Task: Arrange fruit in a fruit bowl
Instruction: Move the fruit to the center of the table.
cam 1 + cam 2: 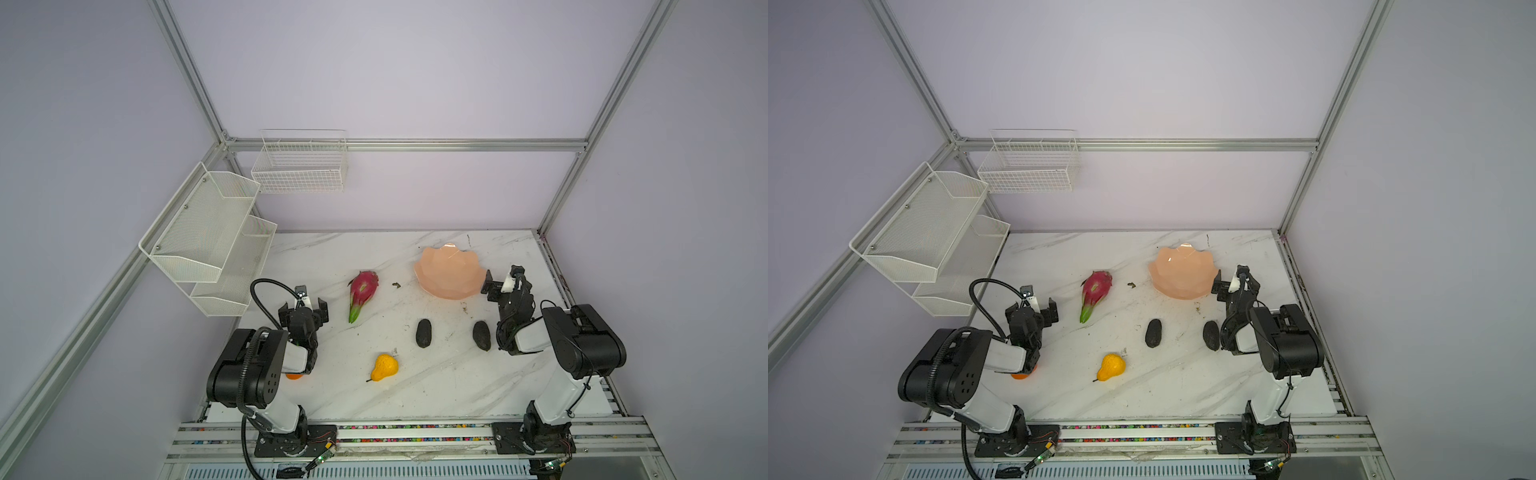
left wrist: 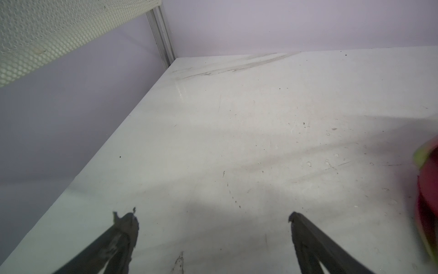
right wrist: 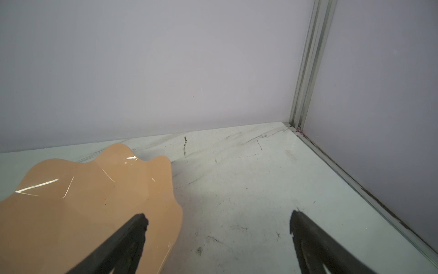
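Both gape empty: left end effector [image 1: 304, 308], right end effector [image 1: 502, 277]. The right one hangs beside the glossy peach-pink scalloped bowl [image 1: 446, 270] (very close); a sideways swing could shove it.

Shows, in a top view, the fruit bowl [image 1: 1183, 274] at the far right of the marble table [image 1: 1183, 395], the dragon fruit [image 1: 1095, 293] lying to its left with green tip toward the near side. Places the left blackish oval [image 1: 1154, 333] and right blackish oval [image 1: 1211, 335] nearer, the yellow pear [image 1: 1112, 366] nearer still, the orange [image 1: 1020, 376] half hidden under the left arm [image 1: 1005, 359]. Finds the left gripper [image 1: 1034, 309] left of the dragon fruit and the right gripper [image 1: 1235, 286] just right of the bowl, jaws spread wide.
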